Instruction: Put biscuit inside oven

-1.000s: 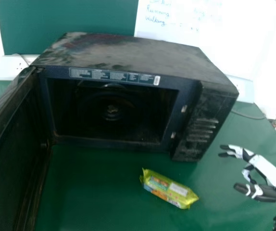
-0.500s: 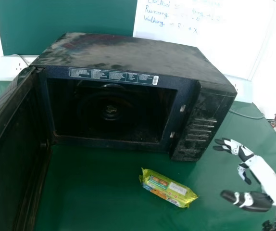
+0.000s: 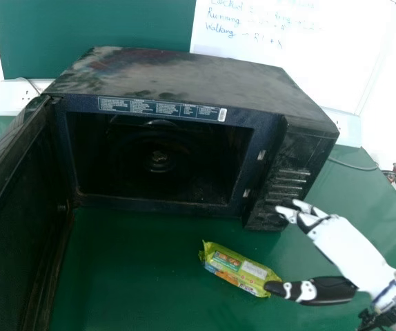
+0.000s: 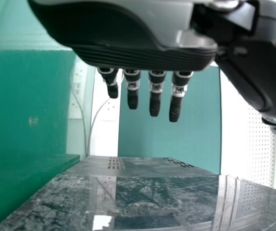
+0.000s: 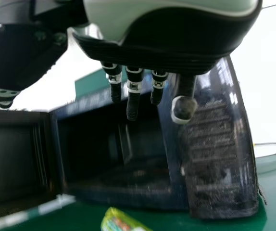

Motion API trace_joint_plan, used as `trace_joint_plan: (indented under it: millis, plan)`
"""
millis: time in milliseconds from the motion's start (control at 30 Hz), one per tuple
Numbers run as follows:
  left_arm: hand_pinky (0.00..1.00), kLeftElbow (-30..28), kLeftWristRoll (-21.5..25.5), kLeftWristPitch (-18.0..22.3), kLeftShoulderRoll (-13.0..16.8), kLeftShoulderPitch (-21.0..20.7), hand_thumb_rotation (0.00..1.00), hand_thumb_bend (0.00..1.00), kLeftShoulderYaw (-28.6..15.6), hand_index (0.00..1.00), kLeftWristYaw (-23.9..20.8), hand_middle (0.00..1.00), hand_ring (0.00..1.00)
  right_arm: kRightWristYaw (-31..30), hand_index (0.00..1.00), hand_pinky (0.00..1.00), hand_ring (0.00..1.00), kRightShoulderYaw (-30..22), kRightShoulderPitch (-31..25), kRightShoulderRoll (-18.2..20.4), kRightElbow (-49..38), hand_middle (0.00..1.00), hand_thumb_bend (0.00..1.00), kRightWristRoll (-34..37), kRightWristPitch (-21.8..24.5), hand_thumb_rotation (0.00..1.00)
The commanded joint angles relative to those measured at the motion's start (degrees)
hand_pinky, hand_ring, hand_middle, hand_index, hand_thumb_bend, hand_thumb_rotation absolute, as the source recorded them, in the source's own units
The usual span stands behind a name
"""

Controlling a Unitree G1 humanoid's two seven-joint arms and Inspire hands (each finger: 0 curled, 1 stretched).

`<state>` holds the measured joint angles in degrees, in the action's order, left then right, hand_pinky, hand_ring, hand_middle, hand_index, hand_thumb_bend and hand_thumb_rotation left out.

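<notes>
My R hand has thumb & fingers apart; thumb's well above biscuit pkt; closing now would only grab air

The head view is brightly lit, and the whiteboard looks almost washed out. Inside the microwave oven it is very dim, so details are hard to see. The green surface is darker before its opening and paler at the right. In the left wrist view, the glossy oven top reflects white streaks. In the right wrist view, small highlights shine on the control panel, whose outer edge looks bowed.
</notes>
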<state>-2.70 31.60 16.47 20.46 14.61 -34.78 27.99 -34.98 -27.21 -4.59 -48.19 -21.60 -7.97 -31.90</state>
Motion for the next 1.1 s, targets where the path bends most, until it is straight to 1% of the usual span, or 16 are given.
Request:
trace_joint_plan:
  millis: [0,67,133,200,300,333,400,467,533,600,700,833,1067]
  plan:
    - [0.51,-0.6,-0.2,0.3,-0.5,0.7,0.73,1.00,0.1,0.78,0.3,0.80,0.68,0.4,1.00,0.00,0.90,0.9,0.8,-1.2,-0.8,0.89,0.97,-1.2,0.1,0.99]
    - [0.50,-0.7,-0.2,0.4,-0.4,0.8,0.75,1.00,0.2,0.78,0.4,0.79,0.67,0.7,1.00,0.00,0.91,1.5,1.2,-1.0,-1.6,0.90,0.97,-2.2,0.8,1.00]
    - [0.50,-0.9,-0.2,0.3,-0.5,0.8,0.77,1.00,0.2,0.79,0.3,0.80,0.68,1.1,1.00,0.00,0.91,2.2,1.8,-0.8,-2.1,0.88,0.97,-3.6,1.0,0.99]
    - [0.49,-1.2,-0.3,0.2,-0.6,1.0,0.81,1.00,0.2,0.78,0.1,0.80,0.67,1.8,1.00,0.00,0.90,3.1,2.5,-0.5,-2.3,0.88,0.97,-4.8,0.8,0.99]
    - [0.48,-1.4,-0.4,0.2,-0.7,1.1,0.86,1.00,0.2,0.80,0.1,0.81,0.68,1.7,1.00,0.00,0.91,4.2,3.1,-1.0,-3.2,0.88,0.97,-6.9,1.7,0.99]
    - [0.48,-1.4,-0.4,0.3,-0.6,1.1,0.85,1.00,0.2,0.81,0.3,0.81,0.68,1.7,1.00,0.00,0.91,4.7,3.3,-0.9,-3.5,0.88,0.97,-7.3,2.1,0.99]
    - [0.48,-1.4,-0.4,0.3,-0.5,1.2,0.78,1.00,0.2,0.81,0.5,0.82,0.68,1.9,1.00,0.00,0.91,5.6,3.6,-0.6,-3.8,0.89,0.96,-7.9,2.5,0.99]
    - [0.49,-1.5,-0.4,0.3,-0.6,1.2,0.75,1.00,0.2,0.82,0.4,0.82,0.68,2.3,1.00,0.00,0.91,6.1,4.0,-0.7,-4.0,0.89,0.96,-9.6,2.3,0.99]
    - [0.49,-1.7,-0.5,0.3,-0.7,1.3,0.80,1.00,0.1,0.82,0.2,0.82,0.68,2.6,1.00,0.00,0.90,6.7,4.2,-0.7,-4.4,0.89,0.96,-11.3,2.5,0.98]
    - [0.51,-1.5,-0.3,0.5,-0.7,1.3,0.79,1.00,0.1,0.82,0.5,0.83,0.69,2.6,1.00,0.00,0.89,7.1,4.2,-0.3,-5.6,0.88,0.96,-12.7,3.9,0.98]
    - [0.52,-1.4,0.0,0.3,-0.7,1.4,0.78,1.00,0.0,0.83,0.7,0.83,0.69,2.7,1.00,0.00,0.88,8.0,4.2,0.1,-7.2,0.88,0.96,-15.1,5.9,0.97]
    - [0.49,-1.7,-0.3,0.4,-0.7,1.6,0.75,1.00,0.0,0.82,0.6,0.83,0.68,4.5,1.00,0.00,0.90,9.7,4.6,1.2,-7.9,0.89,0.96,-18.3,7.0,0.97]
    - [0.49,-1.8,0.0,0.3,-0.8,1.7,0.76,1.00,-0.1,0.83,0.8,0.85,0.70,5.4,1.00,0.00,0.91,11.4,4.6,1.7,-9.0,0.88,0.96,-21.8,9.4,0.97]
